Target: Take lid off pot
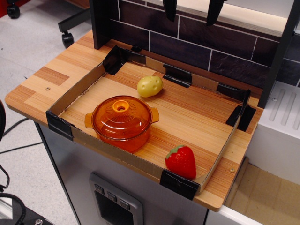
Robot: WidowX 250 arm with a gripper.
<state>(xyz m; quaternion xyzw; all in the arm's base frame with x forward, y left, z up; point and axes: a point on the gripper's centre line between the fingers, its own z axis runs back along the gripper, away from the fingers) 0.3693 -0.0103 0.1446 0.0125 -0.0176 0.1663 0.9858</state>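
The orange translucent pot (123,135) stands at the front left of the wooden counter, with a small handle on each side. The domed orange lid (121,115) sits closed on top of it, its lighter ring knob (121,106) at the centre. My gripper (192,10) is high at the top edge of the view, far behind and to the right of the pot. Only its two dark fingertips (170,10) show, spread well apart with nothing between them.
A yellow toy potato (150,86) lies behind the pot. A red toy strawberry (181,161) lies at the front right. A low cardboard wall (75,89) taped with black tape rims the work area. A dark tiled back wall (197,42) stands behind.
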